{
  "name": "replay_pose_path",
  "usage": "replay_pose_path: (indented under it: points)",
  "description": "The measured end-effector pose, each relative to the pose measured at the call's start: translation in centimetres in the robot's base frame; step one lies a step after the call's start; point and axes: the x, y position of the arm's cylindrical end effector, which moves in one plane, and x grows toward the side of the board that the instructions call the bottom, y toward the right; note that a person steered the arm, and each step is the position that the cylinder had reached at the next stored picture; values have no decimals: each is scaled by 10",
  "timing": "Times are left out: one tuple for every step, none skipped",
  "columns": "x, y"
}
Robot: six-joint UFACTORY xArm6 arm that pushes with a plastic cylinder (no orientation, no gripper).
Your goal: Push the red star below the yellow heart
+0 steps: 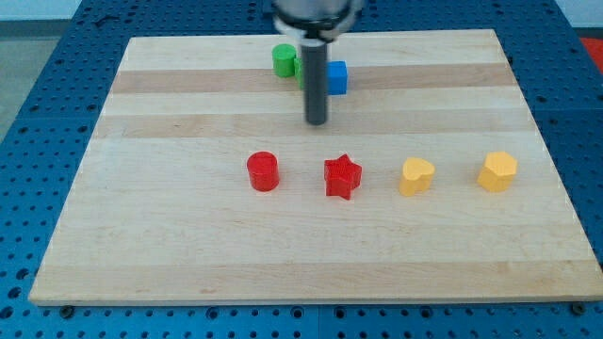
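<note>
The red star [343, 177] lies near the middle of the wooden board [170, 245]. The yellow heart [415, 175] lies to its right, level with it. My tip [317, 121] is above the red star and slightly to its left, apart from it. The rod rises from the tip to the view's top.
A red cylinder [263, 171] lies left of the star. A yellow hexagon-like block [497, 171] lies right of the heart. A green cylinder [284, 60], another green block [301, 70] partly hidden by the rod, and a blue cube [336, 77] sit near the board's top edge.
</note>
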Motion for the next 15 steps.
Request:
replay_pose_path:
  points:
    - [-18,16]
    - [-25,2]
    - [-46,-1]
    - [-52,-1]
    - [-39,-7]
    - [-5,-27]
    - [16,-44]
    - [16,-45]
    - [17,-57]
    - [18,-99]
    - [56,-125]
    - [105,-132]
    - [109,-103]
    - [110,-61]
    - [110,-25]
